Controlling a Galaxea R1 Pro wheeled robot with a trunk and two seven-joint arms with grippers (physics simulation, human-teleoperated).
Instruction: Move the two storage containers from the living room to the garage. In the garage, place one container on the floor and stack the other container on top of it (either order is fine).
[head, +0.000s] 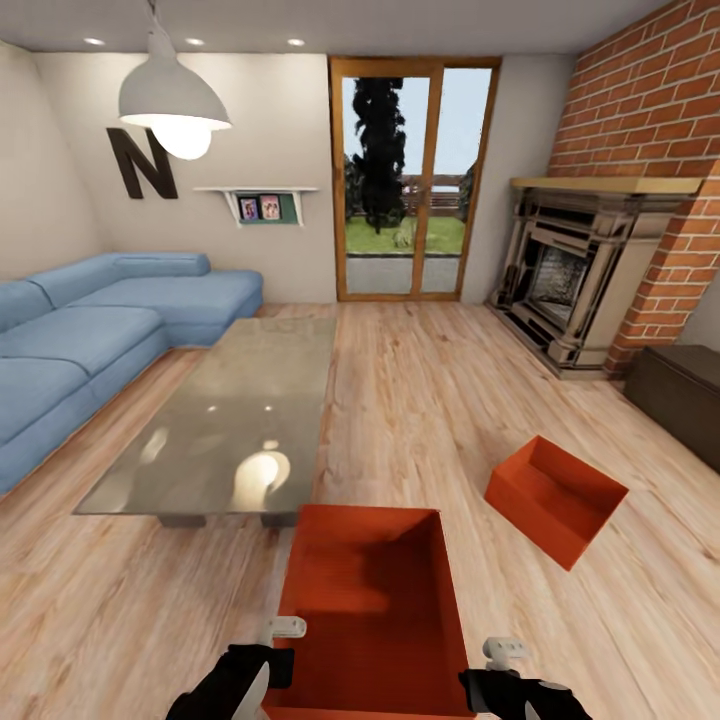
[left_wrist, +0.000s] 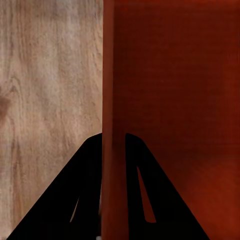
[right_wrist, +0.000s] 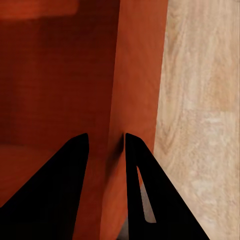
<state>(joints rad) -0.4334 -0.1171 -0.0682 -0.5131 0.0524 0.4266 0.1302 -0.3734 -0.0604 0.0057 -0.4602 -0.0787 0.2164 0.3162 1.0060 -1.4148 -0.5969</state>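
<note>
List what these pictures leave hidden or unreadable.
- Near container: its near end is cut off by the head view's bottom edge.
- Left gripper and right gripper: each straddles a wall; pad contact unclear.
- Far container: upright, underside hidden.
- Shelf pictures: too small to read.

two storage containers, two pincers

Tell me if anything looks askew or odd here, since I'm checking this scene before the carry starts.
One thing: the second storage container, on the wood floor right of the held container, sits turned at an angle, with its opening facing up. The left gripper and right gripper each straddle a side wall.
</note>
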